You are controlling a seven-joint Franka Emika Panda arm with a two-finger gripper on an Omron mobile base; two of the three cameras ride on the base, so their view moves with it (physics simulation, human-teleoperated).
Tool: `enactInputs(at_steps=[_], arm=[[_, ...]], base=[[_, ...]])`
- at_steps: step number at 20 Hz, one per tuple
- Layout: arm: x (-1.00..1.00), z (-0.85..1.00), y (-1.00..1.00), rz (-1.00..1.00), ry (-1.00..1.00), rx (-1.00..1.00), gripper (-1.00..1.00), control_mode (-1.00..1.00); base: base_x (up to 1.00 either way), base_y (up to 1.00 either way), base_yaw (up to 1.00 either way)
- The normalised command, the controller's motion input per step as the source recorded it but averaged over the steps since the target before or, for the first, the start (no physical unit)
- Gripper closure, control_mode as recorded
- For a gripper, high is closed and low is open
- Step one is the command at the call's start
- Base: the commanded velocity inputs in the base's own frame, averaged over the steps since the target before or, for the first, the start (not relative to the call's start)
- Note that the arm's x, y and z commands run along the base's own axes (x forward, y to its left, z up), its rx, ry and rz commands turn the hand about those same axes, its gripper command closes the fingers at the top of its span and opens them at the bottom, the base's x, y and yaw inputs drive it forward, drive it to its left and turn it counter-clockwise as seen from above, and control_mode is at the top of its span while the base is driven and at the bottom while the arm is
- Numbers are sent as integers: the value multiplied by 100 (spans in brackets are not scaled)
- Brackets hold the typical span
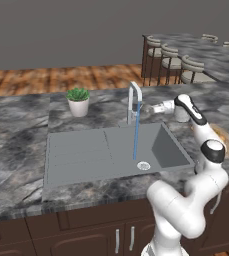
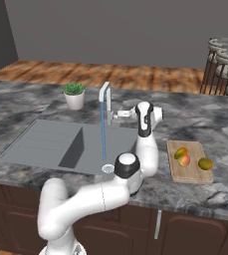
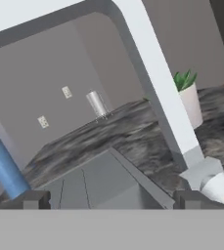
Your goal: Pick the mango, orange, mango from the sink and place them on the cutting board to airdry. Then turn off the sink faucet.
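A: Start at the left, and place everything from the faucet. What do you get?

B: Left of the faucet stands a potted plant on the worktop, well apart from it. In front of the faucet lies the sink: its ribbed half is to the left, and its deep half sits straight under the spout with the white drain. A blue stream of water falls from the spout to just beside the drain. No fruit shows in the basin.

A: And right of the faucet?

B: The hand is just beside the faucet, level with its lower half, pointing at it. Its fingers stand wide apart and hold nothing; the hand view shows the two tips spread, with the faucet's base and a small red dot near the right one.

A: What does the right base view add?

B: The whole cutting board, well to the right of the faucet near the worktop's front edge. On it are two mangoes, one touching the orange, the other apart toward the board's right edge. In the left base view the arm hides most of the board and one olive fruit shows at the picture's edge.

A: Open room?

B: Bare worktop between faucet and board, and behind the sink to the far edge except for the plant. Stools stand beyond it on the right.
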Motion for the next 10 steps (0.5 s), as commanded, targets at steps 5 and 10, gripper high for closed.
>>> enactInputs(at_steps=[5,10], arm=[[30,-6,-1,19,-9,0,-100,-100],[44,0,-12,13,-10,4,-100,-100]], base=[[0,0,0],[0,0,0]])
